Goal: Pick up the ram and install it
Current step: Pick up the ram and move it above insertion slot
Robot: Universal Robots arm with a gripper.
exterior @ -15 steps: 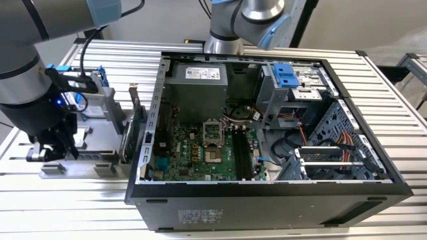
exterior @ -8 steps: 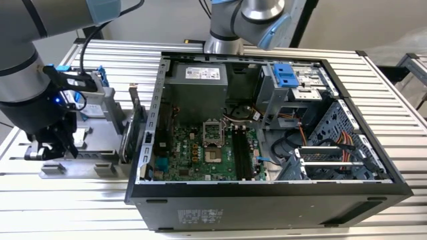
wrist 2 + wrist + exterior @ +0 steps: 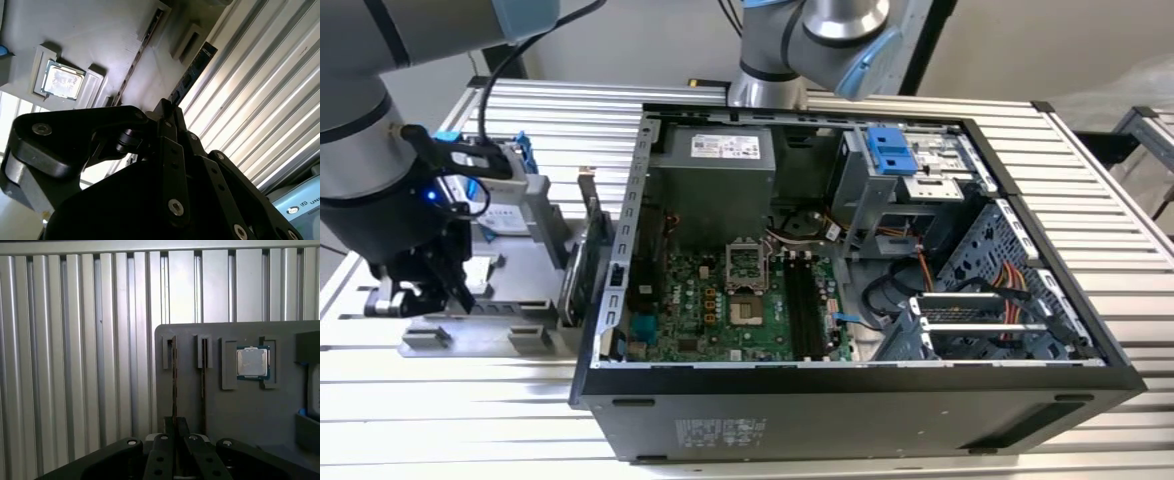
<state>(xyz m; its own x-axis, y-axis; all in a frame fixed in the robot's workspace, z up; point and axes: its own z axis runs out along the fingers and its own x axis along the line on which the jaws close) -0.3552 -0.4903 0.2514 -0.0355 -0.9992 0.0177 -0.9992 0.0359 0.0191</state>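
Gripper (image 3: 175, 422) clamped on ram (image 3: 174, 375), edge-on in grey holder (image 3: 240, 415) slot; ram's near end hidden between jaws.

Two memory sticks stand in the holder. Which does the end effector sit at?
The memory stick at the holder's edge, farthest from the processor.

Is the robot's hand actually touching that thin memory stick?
Touching. In the first wrist view the hand grips both faces of the ram, with no gap visible.
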